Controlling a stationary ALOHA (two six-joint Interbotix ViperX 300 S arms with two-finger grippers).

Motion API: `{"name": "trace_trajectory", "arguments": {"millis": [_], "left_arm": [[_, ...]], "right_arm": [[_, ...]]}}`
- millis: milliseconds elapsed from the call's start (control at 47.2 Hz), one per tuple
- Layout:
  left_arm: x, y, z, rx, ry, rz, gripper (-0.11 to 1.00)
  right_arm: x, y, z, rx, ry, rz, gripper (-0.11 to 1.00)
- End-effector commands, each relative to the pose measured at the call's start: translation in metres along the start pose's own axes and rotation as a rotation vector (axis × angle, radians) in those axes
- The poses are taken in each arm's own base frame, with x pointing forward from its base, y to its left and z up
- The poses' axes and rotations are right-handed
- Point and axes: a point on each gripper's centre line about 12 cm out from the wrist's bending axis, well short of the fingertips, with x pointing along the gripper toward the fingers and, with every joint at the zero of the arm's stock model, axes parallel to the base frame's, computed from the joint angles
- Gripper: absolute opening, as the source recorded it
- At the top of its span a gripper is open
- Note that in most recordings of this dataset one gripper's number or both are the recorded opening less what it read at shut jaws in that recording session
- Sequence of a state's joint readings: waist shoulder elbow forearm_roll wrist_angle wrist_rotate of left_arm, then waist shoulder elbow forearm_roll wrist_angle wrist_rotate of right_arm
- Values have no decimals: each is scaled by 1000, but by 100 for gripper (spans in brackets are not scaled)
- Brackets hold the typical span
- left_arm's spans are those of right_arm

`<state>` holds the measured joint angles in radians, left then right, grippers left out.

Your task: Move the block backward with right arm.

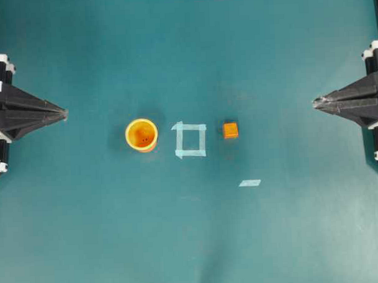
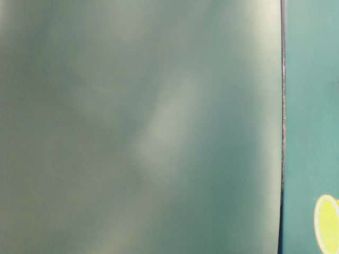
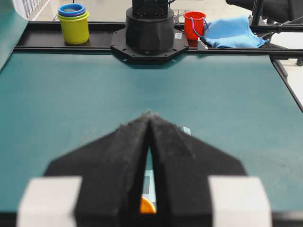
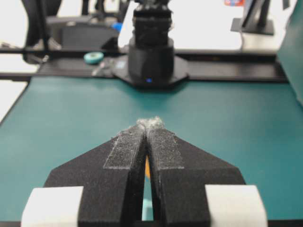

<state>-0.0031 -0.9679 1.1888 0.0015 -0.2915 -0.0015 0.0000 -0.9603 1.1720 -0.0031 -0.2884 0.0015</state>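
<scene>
The block [image 1: 230,130], a small orange cube, sits on the teal table just right of a pale tape square [image 1: 190,140]. My right gripper [image 1: 315,101] rests shut at the table's right edge, tips pointing left, well clear of the block and holding nothing. In the right wrist view its fingertips [image 4: 149,124] meet, and a sliver of orange block [image 4: 147,168] shows through the slit behind them. My left gripper [image 1: 64,113] is shut and empty at the left edge, its tips [image 3: 149,115] together in the left wrist view.
A yellow-orange cup [image 1: 141,134] stands left of the tape square. A short tape strip [image 1: 249,183] lies in front of the block. The table-level view is a blur, with a yellow rim [image 2: 327,222] at its lower right. Cups [image 3: 73,22] and a blue cloth [image 3: 230,32] lie beyond the table.
</scene>
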Motion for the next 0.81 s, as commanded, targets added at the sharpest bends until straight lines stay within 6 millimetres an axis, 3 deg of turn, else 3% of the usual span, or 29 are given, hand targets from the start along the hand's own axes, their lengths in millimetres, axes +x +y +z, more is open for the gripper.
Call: {"name": "trace_trajectory", "arguments": {"millis": [0, 212, 784], "left_arm": [[3, 1, 7, 26, 15, 4, 0], [1, 1, 8, 22, 34, 6, 0], [2, 1, 7, 8, 40, 6, 0]], "right_arm": [[2, 0, 8, -6, -20, -2, 0], [6, 0, 5, -5, 55, -1, 0], [9, -2, 10, 0, 55, -9, 3]]}}
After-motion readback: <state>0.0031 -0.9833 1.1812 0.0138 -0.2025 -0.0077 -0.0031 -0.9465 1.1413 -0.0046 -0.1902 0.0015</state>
